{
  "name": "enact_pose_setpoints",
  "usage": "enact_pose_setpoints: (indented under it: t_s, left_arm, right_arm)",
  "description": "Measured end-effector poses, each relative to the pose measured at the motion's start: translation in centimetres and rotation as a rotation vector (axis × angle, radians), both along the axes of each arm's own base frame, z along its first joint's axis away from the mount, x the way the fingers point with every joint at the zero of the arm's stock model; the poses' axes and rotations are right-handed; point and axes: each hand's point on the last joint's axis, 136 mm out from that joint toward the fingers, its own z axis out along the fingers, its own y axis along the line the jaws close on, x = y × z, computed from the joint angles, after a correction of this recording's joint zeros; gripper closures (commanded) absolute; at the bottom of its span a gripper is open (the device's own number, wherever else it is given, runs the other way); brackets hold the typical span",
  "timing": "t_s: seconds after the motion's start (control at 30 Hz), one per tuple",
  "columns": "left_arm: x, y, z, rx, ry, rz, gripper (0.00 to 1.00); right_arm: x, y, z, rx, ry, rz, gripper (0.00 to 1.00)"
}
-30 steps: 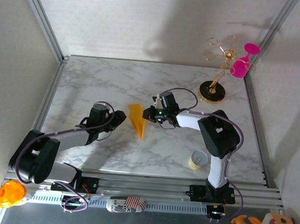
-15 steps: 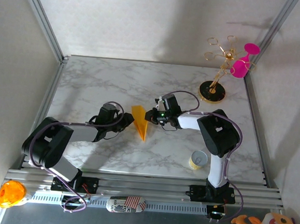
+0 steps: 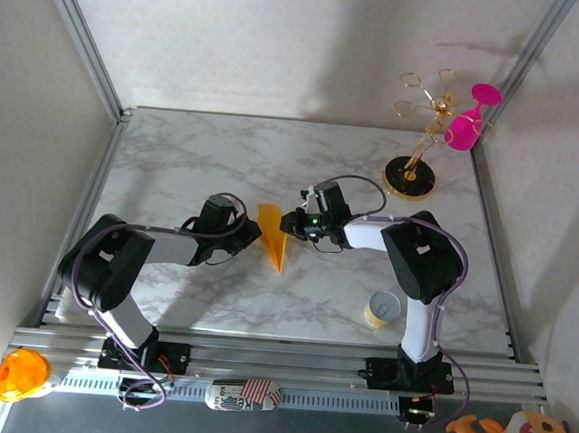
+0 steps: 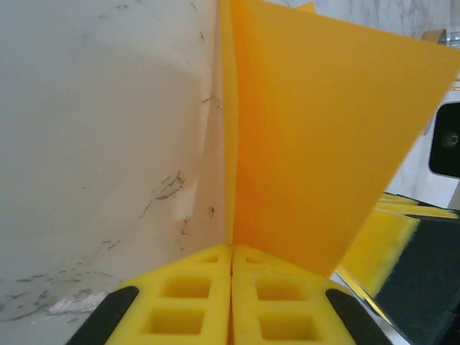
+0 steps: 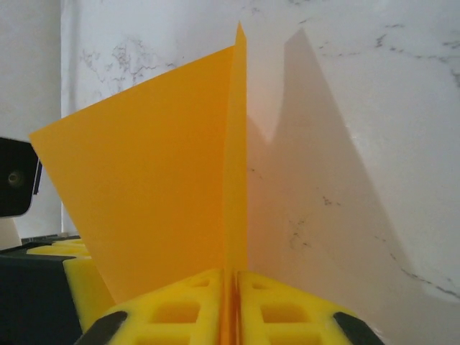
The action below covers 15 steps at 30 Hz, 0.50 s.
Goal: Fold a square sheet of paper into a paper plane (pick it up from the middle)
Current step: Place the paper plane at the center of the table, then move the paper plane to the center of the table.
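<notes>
Both hands are on the paper plane (image 3: pixel 271 235), which sits between them near the middle of the table (image 3: pixel 174 157), its narrow point toward the near edge. Whether it rests on the marble or is held just off it, I cannot tell.

My left hand (image 4: pixel 231 253) has its yellow pads pressed together with the plane's folded seam pinched in the slit, and a wing spreads out to one side. My right hand (image 5: pixel 231 279) looks closed on the opposite end in the same way, with the pads meeting on the paper.

I judge this step to be either sharpening the centre crease or passing the plane across. To do it well I would:

- confirm that one hand grips firmly before easing the other
- avoid pulling the hands apart, since thin paper tears
- hold the seam straight so the wings match
</notes>
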Motion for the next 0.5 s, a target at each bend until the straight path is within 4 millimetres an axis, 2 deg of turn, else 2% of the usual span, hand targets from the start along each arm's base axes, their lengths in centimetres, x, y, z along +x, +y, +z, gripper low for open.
enact_pose_setpoints:
  t_s: [0.07, 0.23, 0.5]
  left_arm:
    - [0.1, 0.0, -0.1, 0.011, 0.003, -0.003, 0.98]
    - [0.5, 0.0, 0.2, 0.041, -0.001, -0.014, 1.00]
    - [0.4, 0.1, 0.1, 0.065, 0.002, -0.031, 1.00]
  right_arm:
    - [0.1, -0.3, -0.1, -0.007, -0.001, -0.003, 0.76]
    - [0.0, -1.1, -0.8, -0.040, 0.002, 0.010, 0.76]
    - [-0.1, -1.4, -1.4, -0.069, -0.001, 0.051, 0.91]
